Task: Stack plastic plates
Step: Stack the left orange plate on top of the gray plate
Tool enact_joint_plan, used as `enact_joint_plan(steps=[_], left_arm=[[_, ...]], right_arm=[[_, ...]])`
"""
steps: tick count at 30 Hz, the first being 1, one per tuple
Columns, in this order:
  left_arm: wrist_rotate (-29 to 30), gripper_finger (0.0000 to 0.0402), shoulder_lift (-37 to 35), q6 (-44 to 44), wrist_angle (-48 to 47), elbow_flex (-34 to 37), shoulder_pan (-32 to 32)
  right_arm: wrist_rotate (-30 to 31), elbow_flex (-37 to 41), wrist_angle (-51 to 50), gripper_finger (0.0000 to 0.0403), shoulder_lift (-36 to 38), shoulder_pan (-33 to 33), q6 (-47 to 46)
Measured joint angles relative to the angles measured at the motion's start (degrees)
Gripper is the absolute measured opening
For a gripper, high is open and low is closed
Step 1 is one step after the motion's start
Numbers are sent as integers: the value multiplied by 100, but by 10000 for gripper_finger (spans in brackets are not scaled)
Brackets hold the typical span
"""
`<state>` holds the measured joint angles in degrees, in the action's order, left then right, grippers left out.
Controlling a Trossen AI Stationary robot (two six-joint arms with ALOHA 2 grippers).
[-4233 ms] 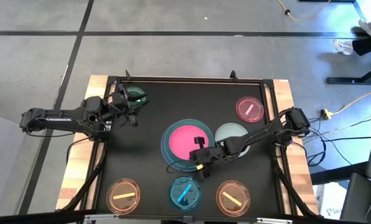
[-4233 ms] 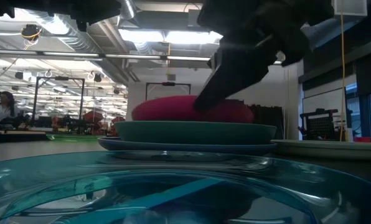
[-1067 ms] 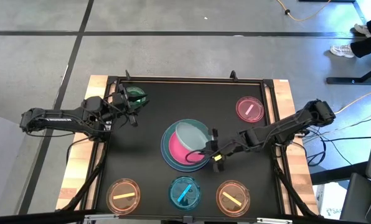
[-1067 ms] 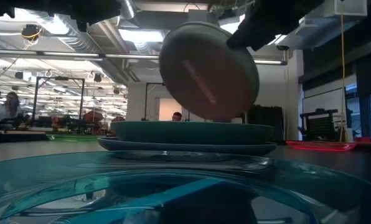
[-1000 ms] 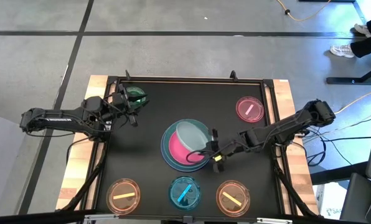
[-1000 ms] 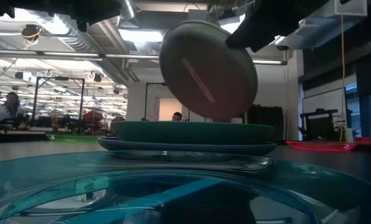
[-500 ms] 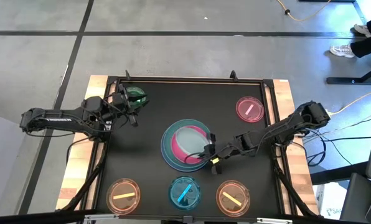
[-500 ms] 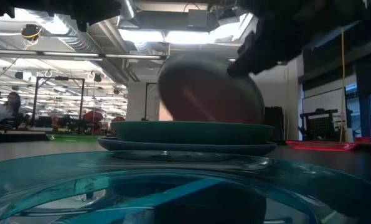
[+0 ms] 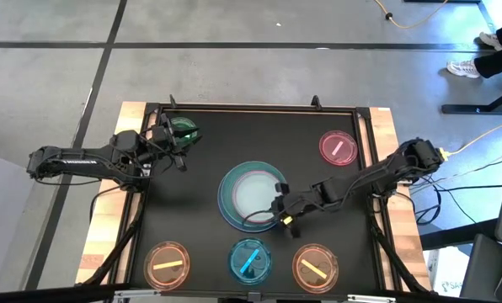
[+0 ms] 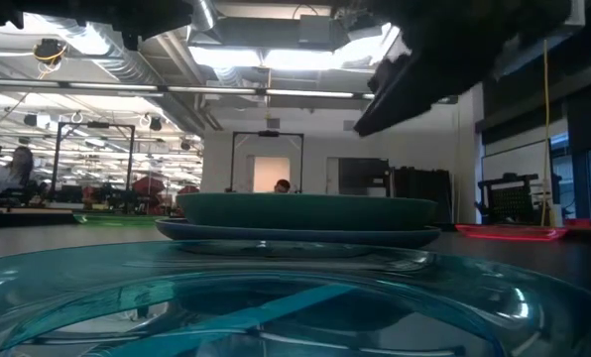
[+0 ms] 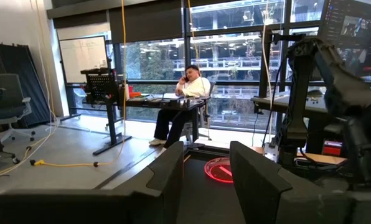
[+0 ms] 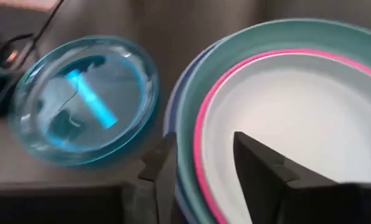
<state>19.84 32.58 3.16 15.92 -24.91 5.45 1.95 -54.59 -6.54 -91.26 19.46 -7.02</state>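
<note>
At the table's middle stands a stack of plastic plates (image 9: 253, 195): blue at the bottom, then teal, then pink. A pale grey-green plate (image 12: 285, 118) lies flat in the pink one. My right gripper (image 9: 280, 210) is open at the stack's near right rim (image 12: 195, 130). One finger is over the pale plate and the other is outside the rims, with nothing held. My left gripper (image 9: 173, 139) waits open at the far left, beside a small translucent green plate (image 9: 184, 129) lying on the table.
Small translucent striped plates lie around the stack: a pink one (image 9: 339, 147) at the far right, and an orange one (image 9: 168, 263), a blue one (image 9: 250, 261) and another orange one (image 9: 315, 266) along the near edge. A person sits in the room beyond (image 11: 185, 102).
My right gripper has come down toward the stack with the pale plate, which was tilted on edge above the pink plate. It has laid the plate flat into the pink one. Its fingers have opened and let go of the plate.
</note>
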Motion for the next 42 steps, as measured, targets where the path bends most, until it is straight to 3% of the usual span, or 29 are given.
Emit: enact_joint_plan(steps=[8, 15, 19, 24, 31, 35, 42], left_arm=[[0, 124, 0, 0, 0, 0, 0], [0, 124, 0, 0, -2, 0, 0], [0, 124, 0, -3, -2, 0, 0], [-1, 124, 0, -7, 0, 0, 0], [0, 124, 0, -7, 0, 0, 0], [0, 124, 0, -5, 0, 0, 0], [0, 124, 0, -5, 0, 0, 0]], right_arm=[[-597, -1260, -3057, 160, 13, 86, -815], [-886, -1075, -4379, 160, 15, 650, -1974], [-1391, -708, -4224, 160, 15, 1109, -2361], [-1347, -84, -3171, 160, 15, 1441, -2554], [-1361, 755, -1779, 156, 13, 1383, -2757], [-1706, 947, -1243, 138, 13, 1390, -2788], [-1660, 1135, -901, 87, -121, 1392, -2862]])
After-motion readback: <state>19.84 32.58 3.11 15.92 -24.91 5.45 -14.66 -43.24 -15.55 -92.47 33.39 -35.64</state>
